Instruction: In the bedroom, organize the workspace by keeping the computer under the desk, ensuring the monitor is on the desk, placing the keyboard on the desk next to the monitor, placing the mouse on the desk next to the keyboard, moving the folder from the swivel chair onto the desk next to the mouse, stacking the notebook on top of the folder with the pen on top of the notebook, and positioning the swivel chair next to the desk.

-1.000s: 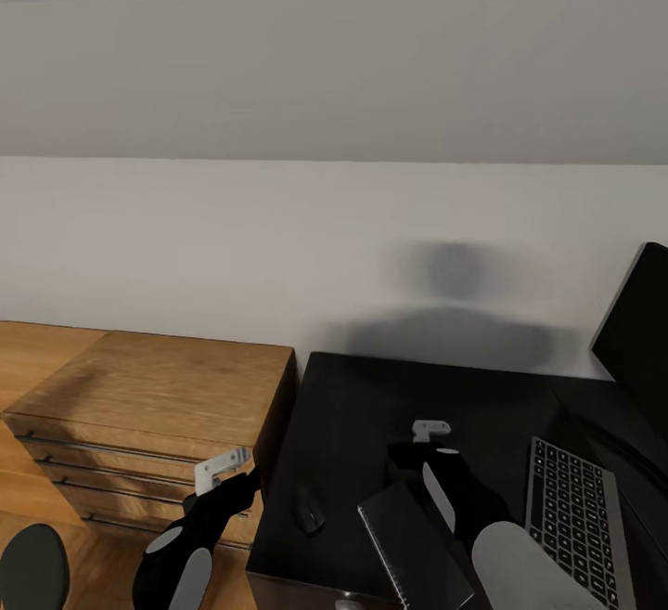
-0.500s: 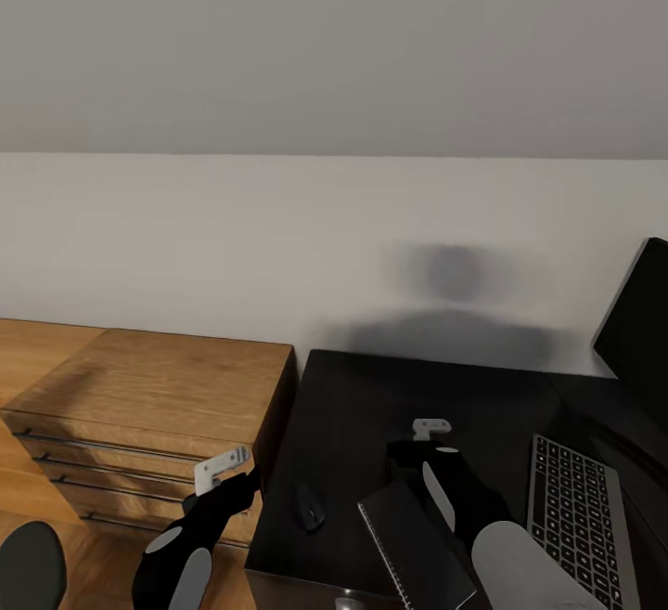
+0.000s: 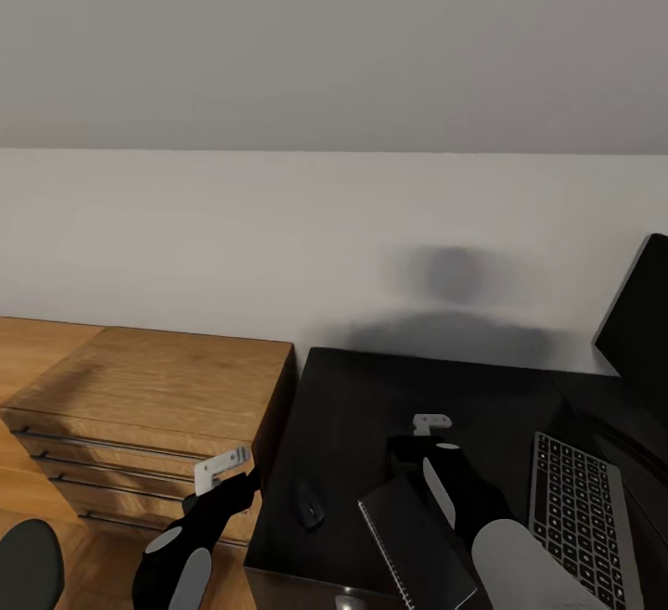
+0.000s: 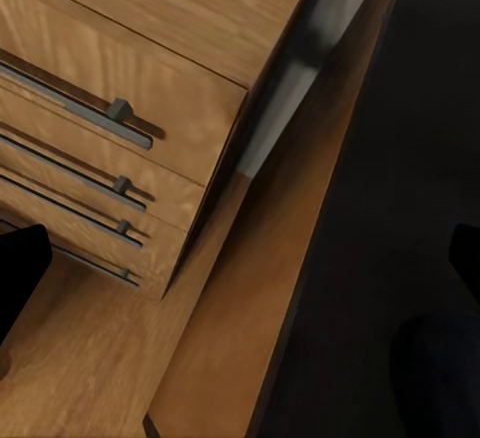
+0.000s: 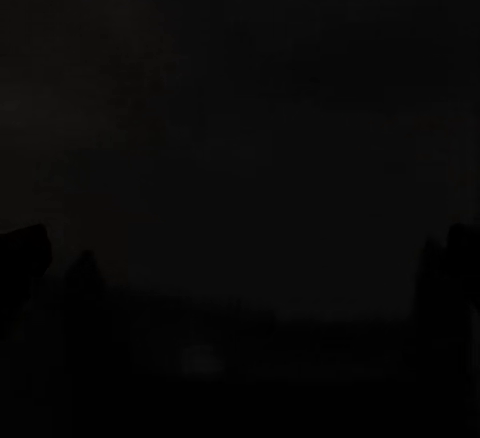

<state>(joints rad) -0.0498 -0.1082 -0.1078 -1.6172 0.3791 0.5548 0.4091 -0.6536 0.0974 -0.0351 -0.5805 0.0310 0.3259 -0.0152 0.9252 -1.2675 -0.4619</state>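
Observation:
The black desk (image 3: 371, 396) fills the lower right of the head view. On it, the small dark mouse (image 3: 309, 505) lies near the left edge, and the black notebook (image 3: 408, 550) lies at the front, partly under my right arm. The keyboard (image 3: 575, 508) lies to the right, beside the edge of the black monitor (image 3: 640, 331). My right gripper (image 3: 410, 452) hovers over the desk top beyond the notebook. Its fingers (image 5: 25, 253) stand wide apart and open over dark surface. My left gripper (image 3: 246, 482) hangs open beside the desk's left end, left of the mouse.
A light-wood dresser (image 3: 158, 387) with long bar handles (image 4: 75, 108) stands against the desk's left side (image 4: 260, 288), close to my left gripper (image 4: 240, 258). A white wall runs behind both. A dark round shape (image 3: 28, 564) sits at the lower left over the wood floor.
The whole picture has shifted slightly, so the camera has moved. Both arms and the things on the desk keep their places.

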